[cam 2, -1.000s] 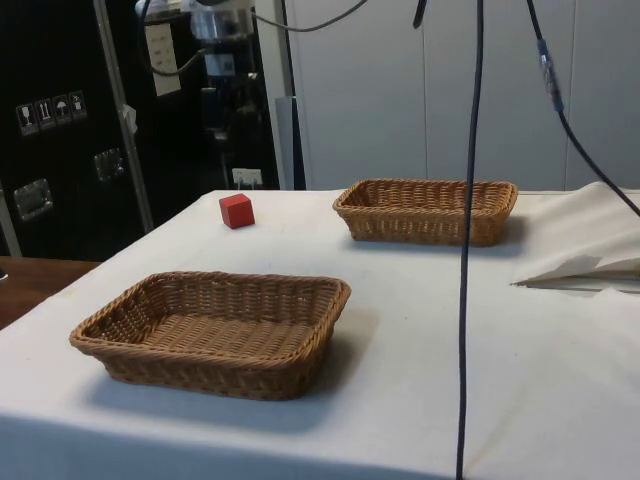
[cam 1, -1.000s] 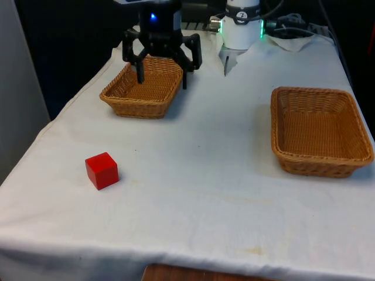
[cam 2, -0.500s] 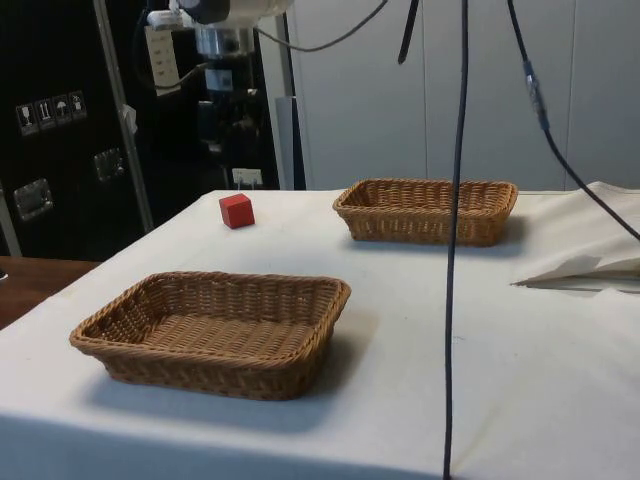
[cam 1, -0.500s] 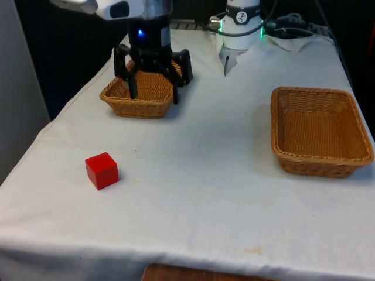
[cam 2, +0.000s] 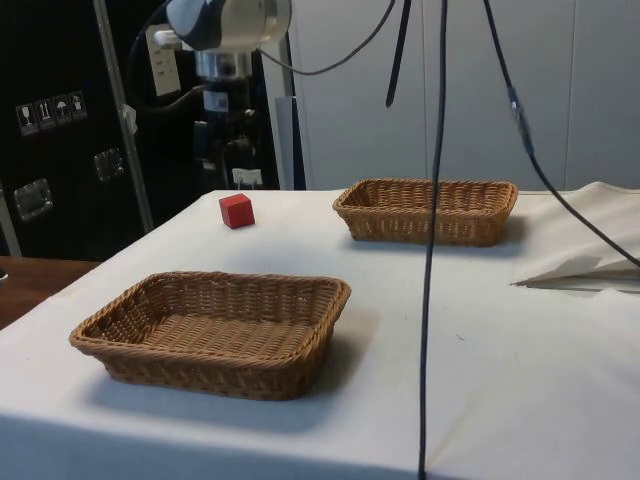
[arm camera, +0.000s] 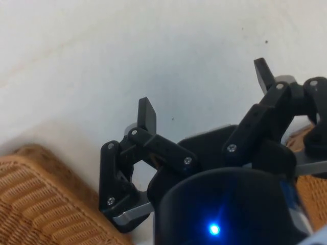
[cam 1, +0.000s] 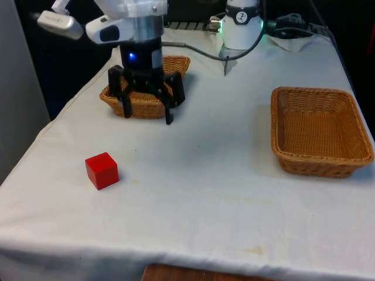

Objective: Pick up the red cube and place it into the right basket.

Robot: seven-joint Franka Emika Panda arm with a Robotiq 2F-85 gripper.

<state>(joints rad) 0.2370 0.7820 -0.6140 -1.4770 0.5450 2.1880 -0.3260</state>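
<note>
The red cube (cam 1: 102, 170) sits on the white cloth (cam 1: 205, 193) toward the front view's left, near the table's front edge, well apart from both baskets; in the side view it's the red block (cam 2: 237, 211) at the far side of the table. The gripper (cam 1: 146, 117) hangs above the cloth just in front of the left basket (cam 1: 146, 89), between that basket and the cube, w/ its fingers spread wide and nothing between them; the wrist view shows the same wide gap (arm camera: 204, 102) over bare cloth. Handling, as a guess: cube looks rigid, flat-faced, sharp-edged, prob. wood or plastic, so light and stiff, not fragile, no squish under the pads. Faces look smooth, so maybe a bit slick, but flat parallel sides give good contact. It's turned at an angle to the table edge, so the jaws likely need rotating to meet 2 opposite side faces squarely; best hold is mid-height on those faces, centred, approx. over the cube's middle so it doesn't pivot. A corner grip could make it twist out. The cloth may wrinkle if the fingertips drag on it. Count: 1 red cube, 2 wicker baskets, both w/ nothing inside as far as can be seen, 1 gripper. Target is the right basket (cam 1: 319, 132) at the front view's right, well apart from the cube across the table.
</note>
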